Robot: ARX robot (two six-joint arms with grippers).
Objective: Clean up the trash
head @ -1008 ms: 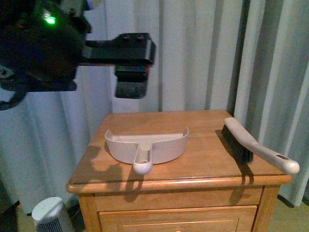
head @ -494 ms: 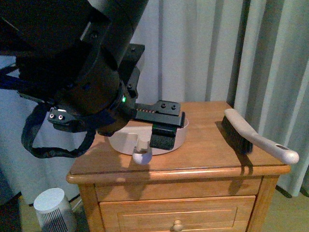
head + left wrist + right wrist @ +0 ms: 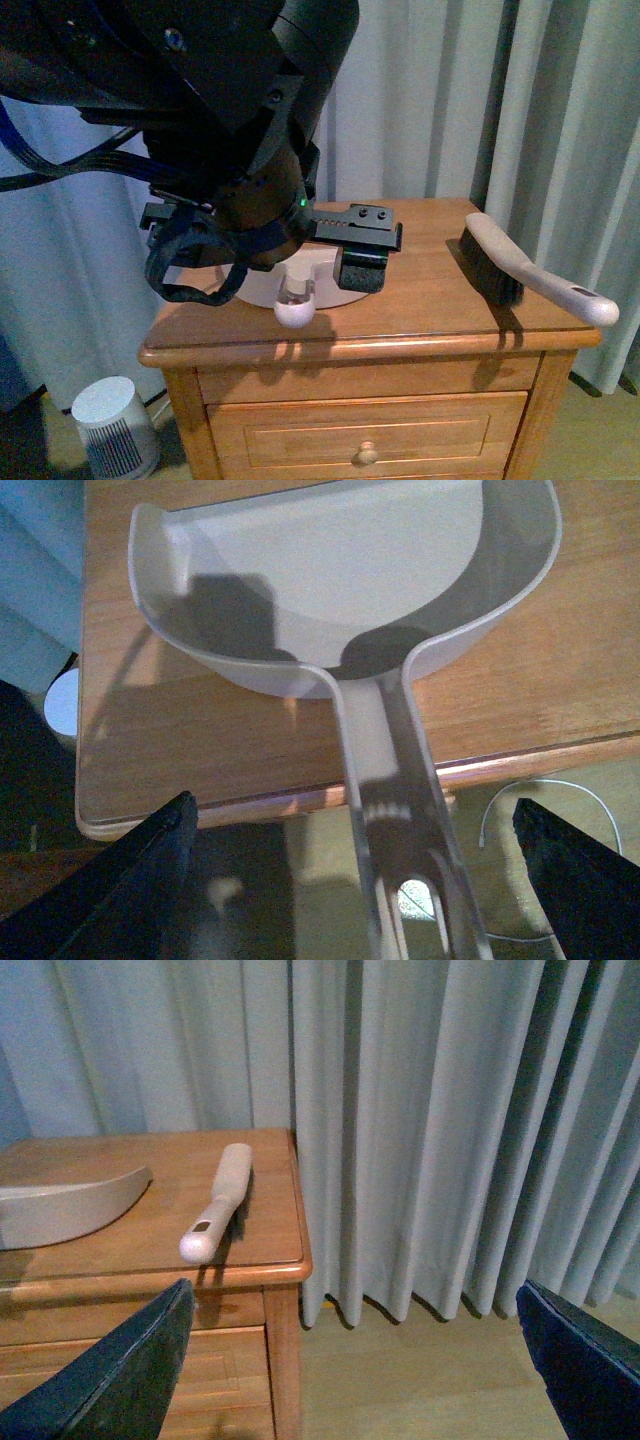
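Black fingers of your left gripper (image 3: 352, 812) stand spread wide either side of the beige dustpan (image 3: 330, 570) handle, over the front edge of the wooden nightstand (image 3: 180, 750). Your right gripper (image 3: 355, 1295) is spread too, well apart from the brush (image 3: 222, 1195). Where the trash lies, you cannot tell

The pictures are dim, grainy and a bit blue. The big black arm (image 3: 220, 100) looks sharp. Dark shadows lie in the dustpan (image 3: 380, 570) and on the tabletop (image 3: 580, 680).
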